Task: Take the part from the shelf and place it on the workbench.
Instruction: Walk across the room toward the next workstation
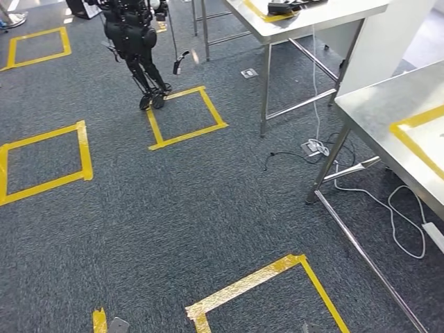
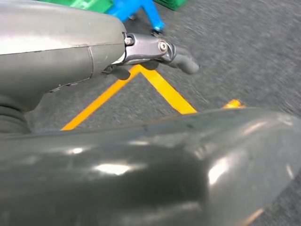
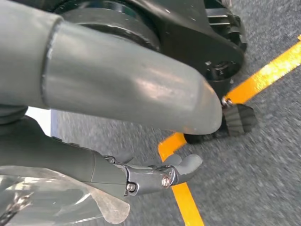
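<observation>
On grey carpet: yellow tape square (image 1: 189, 116), steel-topped workbench (image 1: 377, 104) right. Left hand (image 2: 160, 49) and right hand (image 3: 160, 176): hanging, grasp indeterminable. Part's whereabouts indeterminable. Step: likely walking; next, approach workbench or shelf.

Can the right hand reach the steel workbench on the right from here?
Probably not yet. The right hand hangs low over the carpet and yellow tape, while the workbench stands ahead to the right, across open floor.
</observation>
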